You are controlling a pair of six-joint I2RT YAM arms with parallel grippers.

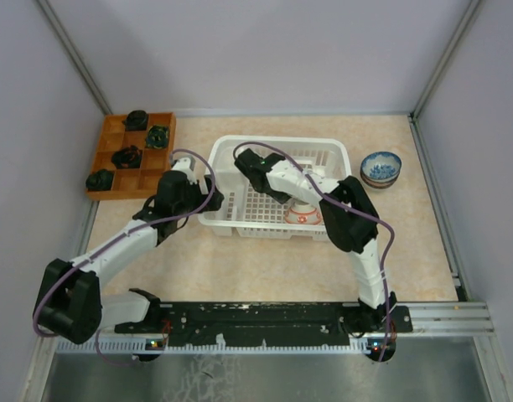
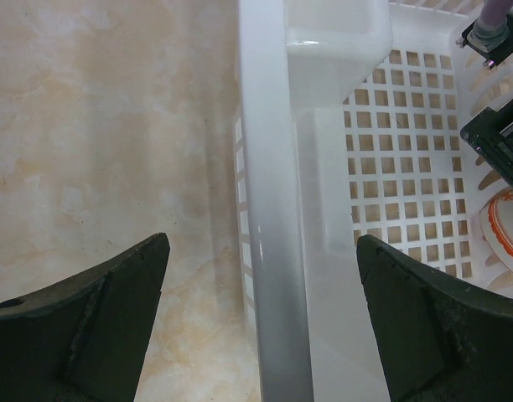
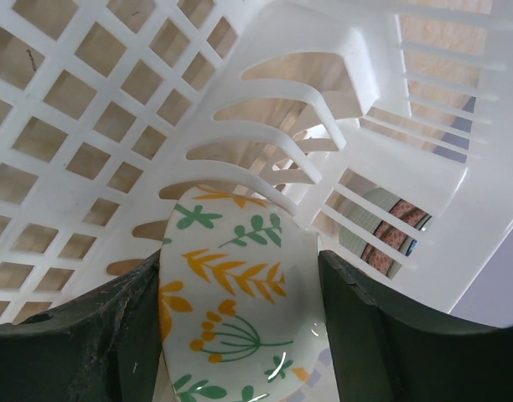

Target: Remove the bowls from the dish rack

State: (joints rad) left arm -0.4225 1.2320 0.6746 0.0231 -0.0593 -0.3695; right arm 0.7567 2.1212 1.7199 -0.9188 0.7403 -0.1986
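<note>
The white dish rack point(image 1: 277, 147) stands mid-table. Inside it, at the near right, a white bowl point(image 1: 303, 216) with red-orange marks on its outside stands on edge among the dividers. In the right wrist view another white bowl shows green and orange leaves. My right gripper point(image 3: 240, 260) reaches down into the rack, its fingers against both sides of the leaf-patterned bowl. A stack of bowls point(image 1: 380, 167), blue-and-white on top, sits on the table right of the rack. My left gripper point(image 2: 263, 239) hangs open astride the rack's left rim point(image 2: 269, 251), holding nothing.
A brown wooden compartment tray point(image 1: 114, 180) with dark lumps point(image 1: 126, 157) lies at the far left. The rack's upright dividers point(image 3: 265, 151) curve close around the gripped bowl. Grey walls close in the table on three sides.
</note>
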